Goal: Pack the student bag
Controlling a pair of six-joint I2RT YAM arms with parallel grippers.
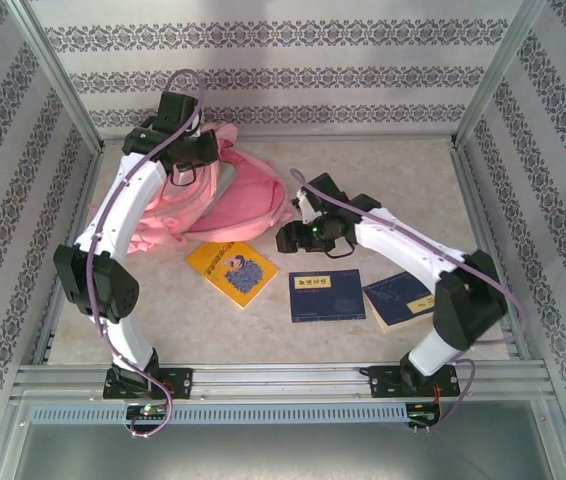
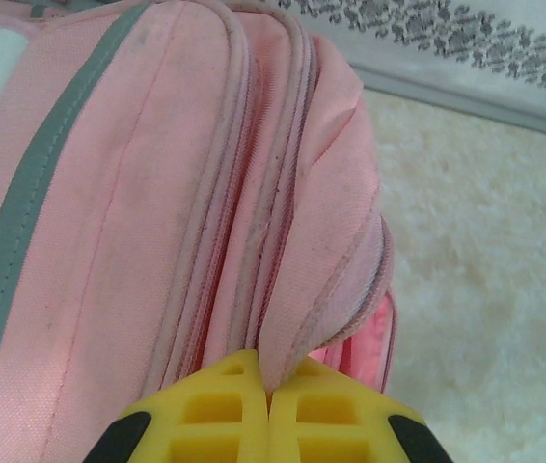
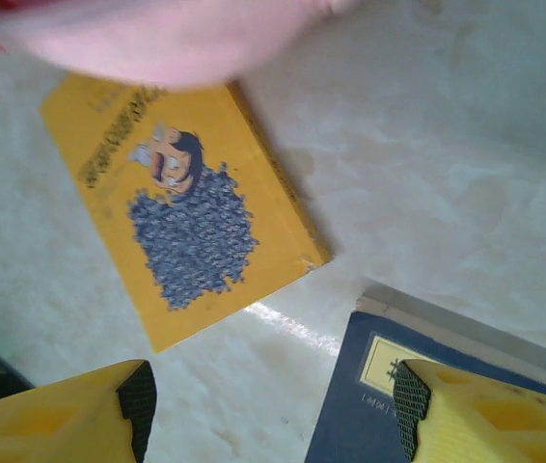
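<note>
Student bag (image 1: 248, 195) lies upper left of the top view; my left gripper (image 2: 269, 400) pinches its fabric fold, right gripper (image 3: 271, 410) gapes wide over yellow book (image 3: 196, 212) and blue book (image 3: 341, 424), titles unreadable.

The bag (image 2: 157, 193) is matt pink woven cloth with grey webbing trim, the yellow book (image 3: 196, 203) beside it has a smooth paper cover, the pale marbled surface (image 3: 447, 145) under it gleams, and the right pincer (image 3: 273, 405) is yellow plastic with black ridged pads (image 3: 140, 403).
</note>
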